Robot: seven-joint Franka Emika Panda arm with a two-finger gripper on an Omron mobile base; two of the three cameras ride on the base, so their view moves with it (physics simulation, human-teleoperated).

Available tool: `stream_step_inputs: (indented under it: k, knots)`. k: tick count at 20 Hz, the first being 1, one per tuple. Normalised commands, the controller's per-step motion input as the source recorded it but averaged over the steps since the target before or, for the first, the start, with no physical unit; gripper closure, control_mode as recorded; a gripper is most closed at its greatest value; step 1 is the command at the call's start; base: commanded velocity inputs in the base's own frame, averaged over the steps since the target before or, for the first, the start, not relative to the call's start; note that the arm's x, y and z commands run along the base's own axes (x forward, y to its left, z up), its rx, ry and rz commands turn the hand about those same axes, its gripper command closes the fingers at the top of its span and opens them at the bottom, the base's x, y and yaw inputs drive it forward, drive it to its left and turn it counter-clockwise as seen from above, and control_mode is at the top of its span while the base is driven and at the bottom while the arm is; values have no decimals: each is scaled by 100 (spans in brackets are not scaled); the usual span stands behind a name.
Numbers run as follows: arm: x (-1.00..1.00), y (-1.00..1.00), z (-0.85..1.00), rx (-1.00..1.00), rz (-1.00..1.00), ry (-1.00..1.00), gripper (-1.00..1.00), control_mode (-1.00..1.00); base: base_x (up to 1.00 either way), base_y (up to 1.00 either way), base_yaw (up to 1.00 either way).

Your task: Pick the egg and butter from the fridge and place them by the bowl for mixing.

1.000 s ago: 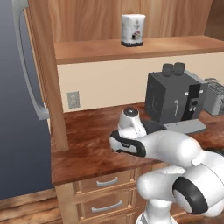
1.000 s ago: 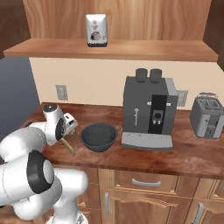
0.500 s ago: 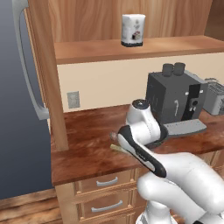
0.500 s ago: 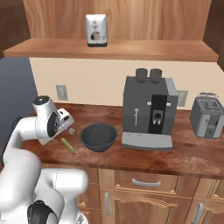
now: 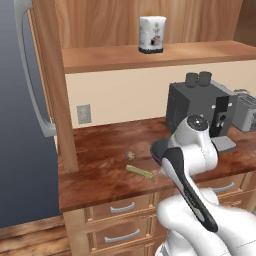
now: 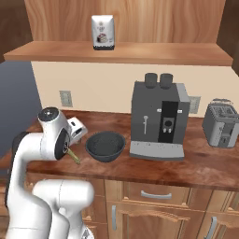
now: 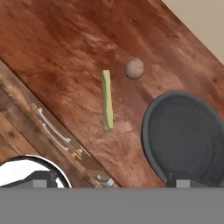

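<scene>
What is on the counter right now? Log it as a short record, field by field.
egg: resting on the wooden counter, near the bowl
butter: lying flat on the counter, beside the egg, apart from it
bowl: dark, empty, upright, beside the coffee machine
fridge: grey door shut, at the counter's left end
gripper: above the counter, holding nothing visible; jaw state unclear
task status: both items sit by the bowl

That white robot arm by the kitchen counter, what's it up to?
It is fetching ingredients for mixing. The egg and the butter both lie on the wooden counter beside the dark bowl, apart from each other. The arm holds neither; its hand camera looks down on them from above. The grey fridge stands at the left.
</scene>
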Motion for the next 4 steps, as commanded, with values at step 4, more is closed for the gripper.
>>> stream_step_inputs:
  k: [4]
  knots:
    - [-37, -8, 0, 1, 1, -9, -100, -100, 0, 0, 0]
